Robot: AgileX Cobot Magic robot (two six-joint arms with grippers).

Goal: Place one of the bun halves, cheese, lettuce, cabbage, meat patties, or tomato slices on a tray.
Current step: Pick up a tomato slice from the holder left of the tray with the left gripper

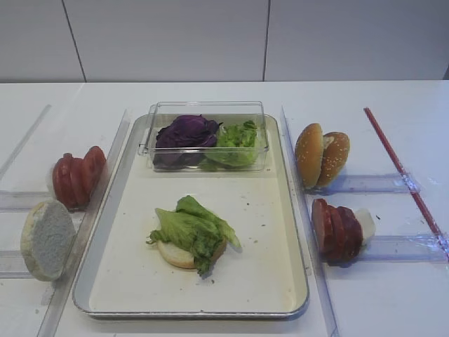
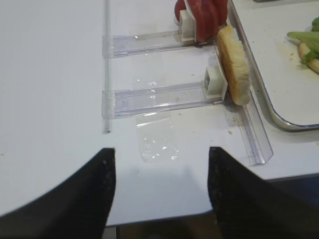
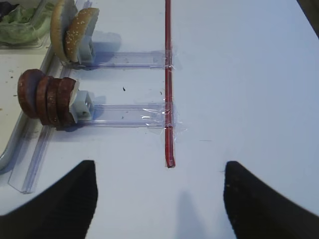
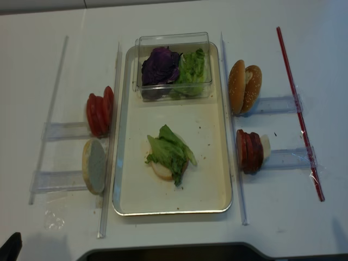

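We see the tray (image 1: 295, 281) already holding a bun half under lettuce (image 1: 193, 228), its raised rim the edge to clear. Both the left gripper (image 2: 159, 189) and right gripper (image 3: 159, 199) hang open and empty over bare table. The tomato slices (image 1: 77, 175), upright in their left rack, look soft and slippery; pinch one across its faces.

tray (image 1: 295, 232): lettuce (image 1: 193, 228) on bun half (image 1: 175, 254) | clear box (image 1: 207, 137) behind
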